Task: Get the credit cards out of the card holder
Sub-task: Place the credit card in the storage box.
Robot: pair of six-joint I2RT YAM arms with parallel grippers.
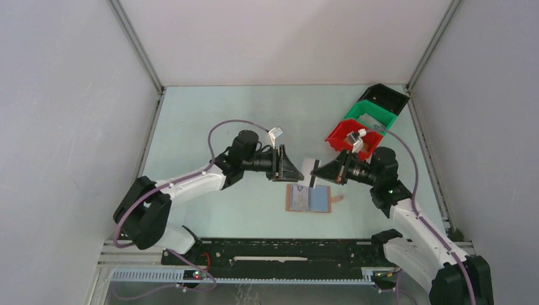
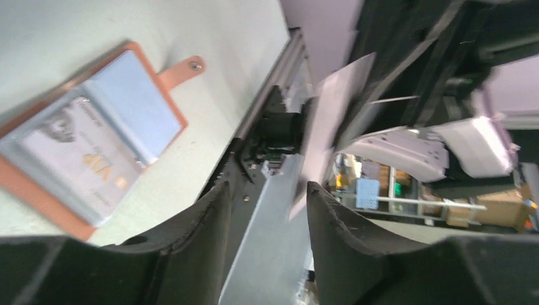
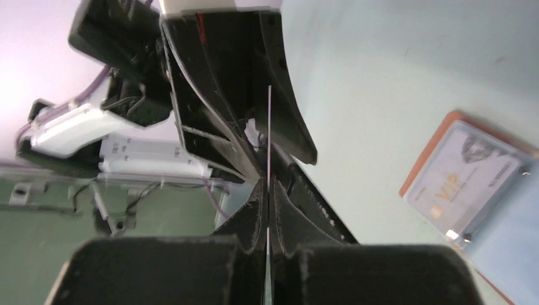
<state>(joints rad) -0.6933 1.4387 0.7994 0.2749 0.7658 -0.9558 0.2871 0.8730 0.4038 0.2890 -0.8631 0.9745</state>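
The brown card holder point(image 1: 309, 199) lies open on the table between the two arms, its strap tab point(image 2: 184, 67) pointing away from the left arm. A pale card printed "VIP" point(image 2: 82, 152) sits in its clear sleeve point(image 3: 457, 181). Above it, my right gripper point(image 1: 316, 171) is shut on a pale credit card point(image 1: 310, 167), which shows edge-on point(image 3: 269, 127) in the right wrist view, running up from the jaws point(image 3: 267, 184). My left gripper point(image 2: 268, 190) faces it tip to tip and stands open, its fingers point(image 3: 289, 108) on either side of that card point(image 2: 337, 108) with a gap.
Red point(image 1: 348, 138), green point(image 1: 368, 117) and black point(image 1: 384, 97) bins stand in a row at the back right, just behind the right arm. A metal rail point(image 1: 286, 259) runs along the near table edge. White walls enclose the table.
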